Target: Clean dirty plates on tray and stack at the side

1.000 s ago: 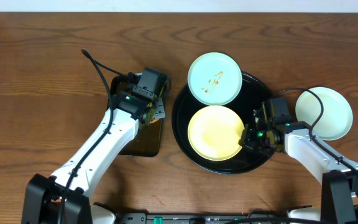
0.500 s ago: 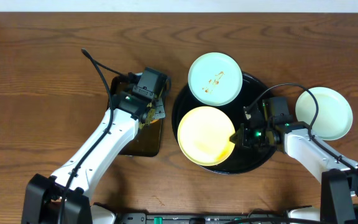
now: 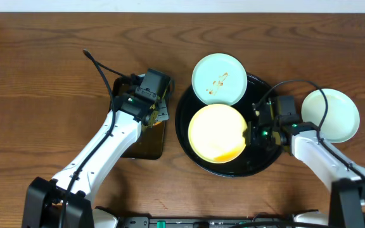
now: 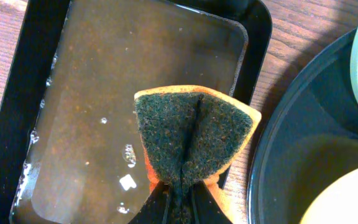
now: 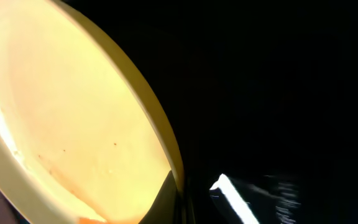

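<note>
**Overhead.** We see the right claw [image 3: 251, 134] clamped on the right rim of the yellow plate [image 3: 215, 132]. A second ago this plate lay flat in the tray [image 3: 184, 104]. Now it tilts, raised at the gripped edge, over the tray. The smeared mint plate [image 3: 218, 79] overlaps the tray's far rim. A second mint plate [image 3: 330, 114] rests on the bench [image 3: 43, 76] beside the tray.

**Left wrist.** The left claw [image 4: 180, 202] pinches the sponge [image 4: 194, 134] above the water-filled rectangular tray [image 4: 104, 81], unmoved.

**Right wrist.** The plate's rim sits clamped in the claw. Orange residue [image 5: 82, 214] shows near its lower edge. We judge the plate is presented for scrubbing, and the sponge has yet to come across.
</note>
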`<state>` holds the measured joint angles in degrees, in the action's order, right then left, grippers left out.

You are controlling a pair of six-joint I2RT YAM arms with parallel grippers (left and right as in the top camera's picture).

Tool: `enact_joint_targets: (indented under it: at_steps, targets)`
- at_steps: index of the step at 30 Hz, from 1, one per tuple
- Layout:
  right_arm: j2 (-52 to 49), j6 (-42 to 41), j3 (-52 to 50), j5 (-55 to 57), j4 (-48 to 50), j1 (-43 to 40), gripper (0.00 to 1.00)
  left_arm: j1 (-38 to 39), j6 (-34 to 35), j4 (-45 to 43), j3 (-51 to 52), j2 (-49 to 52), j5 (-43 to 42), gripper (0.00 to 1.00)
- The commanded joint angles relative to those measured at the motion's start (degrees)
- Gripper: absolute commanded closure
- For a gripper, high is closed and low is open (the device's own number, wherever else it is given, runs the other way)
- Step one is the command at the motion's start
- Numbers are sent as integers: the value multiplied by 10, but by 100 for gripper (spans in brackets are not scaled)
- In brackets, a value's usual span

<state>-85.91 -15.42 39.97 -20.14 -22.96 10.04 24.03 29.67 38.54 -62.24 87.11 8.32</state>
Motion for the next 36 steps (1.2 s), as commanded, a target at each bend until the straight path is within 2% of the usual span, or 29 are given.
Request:
enact_joint_targets:
  at_steps: [1,9,15,22,36]
  targets:
    - [54,44,50,98,-31,8,99,-2,-9,0,2,2,12,92]
    - [115,105,106,224,-104,9,99,-2,-9,0,2,2,12,92]
    - [139,163,110,333,-118,9,99,-2,-9,0,2,2,12,92]
    - [146,182,110,429,-127,28,99,-2,-9,0,2,2,12,92]
    - [146,222,129,674,-100,202,99,-2,-9,0,2,2,12,92]
